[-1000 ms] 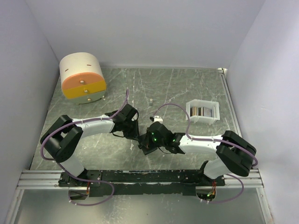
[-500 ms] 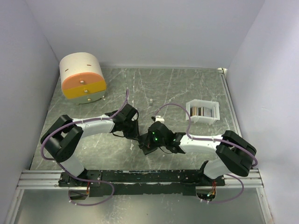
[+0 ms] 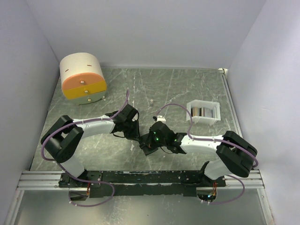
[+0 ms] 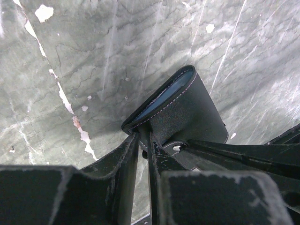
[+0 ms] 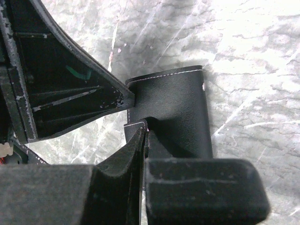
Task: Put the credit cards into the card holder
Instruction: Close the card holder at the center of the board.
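The black card holder [image 3: 146, 147] is held off the table by the right gripper at the middle front. In the left wrist view the card holder [image 4: 183, 108] shows its bluish inner pocket edge and a small metal snap [image 4: 176, 148]. My left gripper [image 4: 143, 139] is slightly open around its edge. My right gripper [image 5: 146, 133] is shut on a flap of the card holder [image 5: 173, 101]. The left gripper [image 3: 138, 136] and right gripper [image 3: 150, 142] nearly touch. The credit cards [image 3: 202, 111] stand on edge in the white tray. No card shows in either gripper.
The white tray [image 3: 214, 114] sits at the right, behind the right arm. The round cream-and-orange drawer box [image 3: 83, 79] stands at the back left. White walls enclose the green marbled table [image 3: 178, 84]. A small white speck [image 3: 152, 100] lies mid-table.
The right wrist has shifted slightly right and turned a little. The left arm and the card holder have hardly moved.
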Controlling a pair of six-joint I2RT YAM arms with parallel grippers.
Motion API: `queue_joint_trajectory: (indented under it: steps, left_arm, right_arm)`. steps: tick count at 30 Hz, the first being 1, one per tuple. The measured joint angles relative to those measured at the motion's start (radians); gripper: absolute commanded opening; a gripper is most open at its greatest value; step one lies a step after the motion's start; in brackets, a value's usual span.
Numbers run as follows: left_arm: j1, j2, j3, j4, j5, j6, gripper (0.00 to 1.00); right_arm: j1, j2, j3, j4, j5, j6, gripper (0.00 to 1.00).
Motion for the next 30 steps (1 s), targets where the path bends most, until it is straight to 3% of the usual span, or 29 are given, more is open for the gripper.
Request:
queue_joint_trajectory:
  steps: [30]
  left_arm:
    - [0.0, 0.001, 0.0, 0.0, 0.001, 0.0, 0.26]
  right_arm:
    - [-0.014, -0.023, -0.032, 0.025, -0.04, 0.061, 0.0]
